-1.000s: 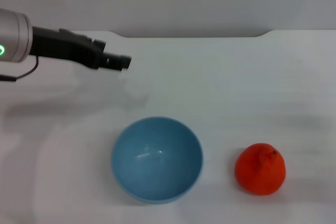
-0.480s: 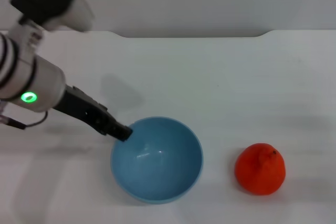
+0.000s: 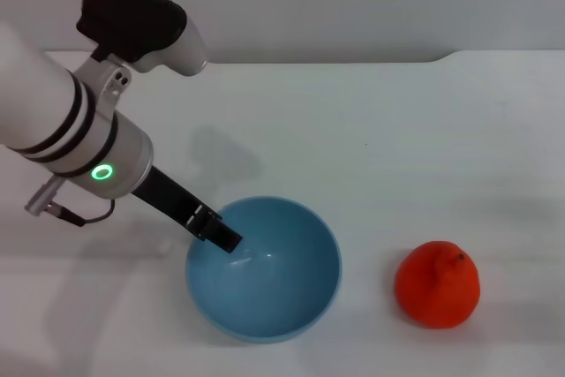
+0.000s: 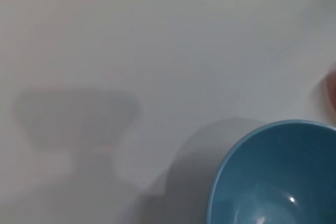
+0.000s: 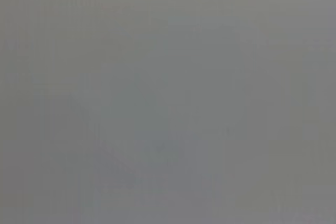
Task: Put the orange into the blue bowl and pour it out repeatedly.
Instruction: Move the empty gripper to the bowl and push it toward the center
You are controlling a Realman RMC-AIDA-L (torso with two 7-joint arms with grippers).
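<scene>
The blue bowl [image 3: 281, 293] stands upright and holds nothing, near the table's front centre. To its right the orange [image 3: 437, 284] rests on the table, a short gap away from the bowl. My left gripper [image 3: 221, 236] reaches down at a slant from the left, and its dark tip lies over the bowl's left rim. In the left wrist view part of the blue bowl [image 4: 278, 177] shows, and a sliver of the orange [image 4: 333, 88] sits at the frame's edge. The right gripper is out of sight.
The white table [image 3: 380, 147] stretches back to a pale wall. The left arm's thick white and black forearm [image 3: 79, 121] hangs over the table's left side and casts a shadow behind the bowl. The right wrist view is a flat grey blur.
The left arm has swung from the back left down and forward. Its tip went from well behind the bowl to just over the bowl's left rim. Bowl and orange have stayed put.
</scene>
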